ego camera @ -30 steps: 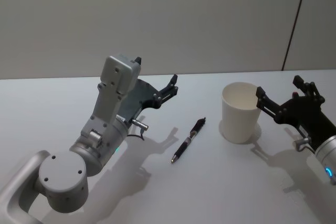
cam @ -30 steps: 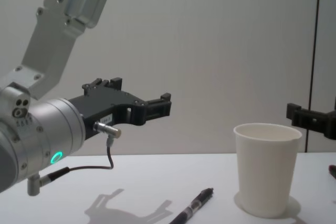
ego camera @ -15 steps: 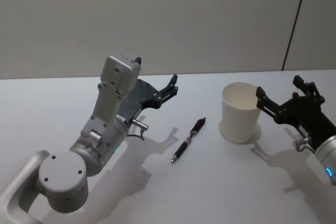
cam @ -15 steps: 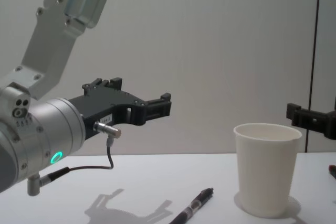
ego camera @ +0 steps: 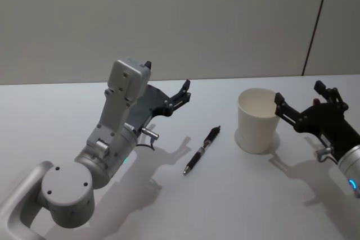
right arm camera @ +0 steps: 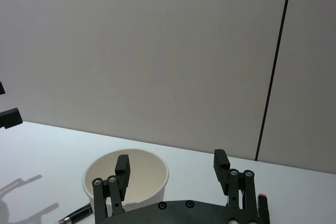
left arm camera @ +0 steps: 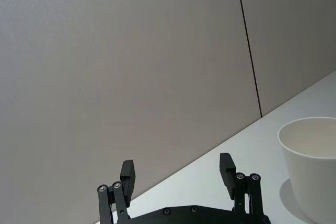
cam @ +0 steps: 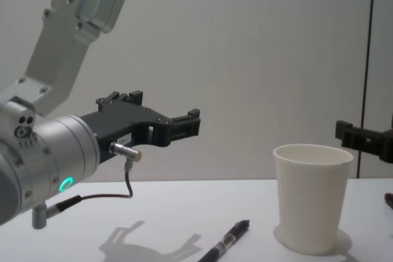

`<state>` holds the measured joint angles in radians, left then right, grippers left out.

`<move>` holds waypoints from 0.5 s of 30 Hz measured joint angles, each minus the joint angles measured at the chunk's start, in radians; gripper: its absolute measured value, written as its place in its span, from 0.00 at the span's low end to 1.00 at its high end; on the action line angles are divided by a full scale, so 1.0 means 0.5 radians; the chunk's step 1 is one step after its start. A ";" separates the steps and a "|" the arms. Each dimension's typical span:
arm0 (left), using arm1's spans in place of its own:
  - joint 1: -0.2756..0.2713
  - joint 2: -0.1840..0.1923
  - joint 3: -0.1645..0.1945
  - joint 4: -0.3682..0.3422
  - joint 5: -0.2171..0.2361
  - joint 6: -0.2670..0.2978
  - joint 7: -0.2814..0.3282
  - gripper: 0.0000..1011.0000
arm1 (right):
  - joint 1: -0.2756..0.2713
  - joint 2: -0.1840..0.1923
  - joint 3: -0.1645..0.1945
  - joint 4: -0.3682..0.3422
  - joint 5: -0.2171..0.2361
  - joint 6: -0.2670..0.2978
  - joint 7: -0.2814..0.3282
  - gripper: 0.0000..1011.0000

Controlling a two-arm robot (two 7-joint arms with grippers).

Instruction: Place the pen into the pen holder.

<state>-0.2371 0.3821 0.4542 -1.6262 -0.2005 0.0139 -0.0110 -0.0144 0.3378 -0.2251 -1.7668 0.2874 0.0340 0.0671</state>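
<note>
A black pen (ego camera: 202,151) lies flat on the white table (ego camera: 253,200), pointing diagonally, also seen low in the chest view (cam: 228,240). To its right the pen holder (ego camera: 257,128), a white paper cup (cam: 312,197), stands upright and empty. My left gripper (ego camera: 167,74) hovers open above the table to the left of the pen, and its two fingers stand apart in the left wrist view (left arm camera: 177,163). My right gripper (ego camera: 298,93) is open just right of the cup, its fingers spread (right arm camera: 171,159) with the cup (right arm camera: 149,174) and the pen's end (right arm camera: 73,215) beyond them. Neither holds anything.
A plain grey wall with a dark vertical seam (ego camera: 316,23) runs behind the table. The left arm's grey forearm and elbow (ego camera: 93,167) fill the near left. Bare tabletop lies around the pen and in front of the cup.
</note>
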 joint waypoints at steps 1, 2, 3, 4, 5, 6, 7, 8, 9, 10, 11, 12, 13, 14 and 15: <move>0.000 0.000 0.000 0.000 0.000 0.000 0.000 0.99 | 0.000 0.001 0.002 0.000 0.002 0.000 0.000 0.99; 0.000 0.000 0.000 0.000 0.000 0.000 0.000 0.99 | 0.001 0.002 0.004 -0.002 0.004 0.000 0.000 0.99; 0.000 0.000 0.000 0.000 0.000 0.000 0.000 0.99 | 0.001 0.007 0.011 -0.006 0.012 0.001 -0.001 0.99; 0.000 0.000 0.000 0.000 0.000 0.000 0.000 0.99 | 0.002 0.013 0.020 -0.012 0.021 0.003 -0.005 0.99; 0.000 0.000 0.000 0.000 0.000 0.000 0.000 0.99 | 0.003 0.016 0.024 -0.014 0.027 0.006 -0.008 0.99; 0.000 0.000 0.000 0.000 0.000 0.000 0.000 0.99 | 0.004 0.021 0.030 -0.017 0.033 0.008 -0.012 0.99; 0.000 0.000 0.000 0.000 0.000 0.000 0.000 0.99 | 0.004 0.025 0.037 -0.021 0.038 0.012 -0.016 0.99; 0.000 0.000 0.000 0.000 0.000 0.000 0.000 0.99 | 0.005 0.030 0.043 -0.024 0.044 0.016 -0.021 0.99; 0.000 0.000 0.000 0.000 0.000 0.000 0.000 0.99 | 0.008 0.041 0.057 -0.030 0.056 0.029 -0.033 0.99; 0.000 0.000 0.000 0.000 0.000 0.000 0.000 0.99 | 0.010 0.049 0.066 -0.032 0.063 0.037 -0.038 0.99; 0.000 0.000 0.000 0.000 0.000 0.000 0.000 0.99 | 0.014 0.061 0.081 -0.036 0.075 0.057 -0.049 0.99; 0.000 0.000 0.000 0.000 0.000 0.000 0.000 0.99 | 0.017 0.067 0.089 -0.037 0.085 0.072 -0.056 0.99; 0.000 0.000 0.000 0.000 0.000 0.000 0.000 0.99 | 0.020 0.074 0.097 -0.038 0.092 0.084 -0.062 0.99; 0.000 0.000 0.000 0.000 0.000 0.000 0.000 0.99 | 0.024 0.081 0.107 -0.039 0.099 0.097 -0.068 0.99; 0.000 0.000 0.000 0.000 0.000 0.000 0.000 0.99 | 0.027 0.088 0.115 -0.040 0.107 0.110 -0.073 0.99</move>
<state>-0.2371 0.3821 0.4542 -1.6262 -0.2004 0.0139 -0.0109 -0.0008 0.3816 -0.1678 -1.7866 0.3408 0.0892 0.0306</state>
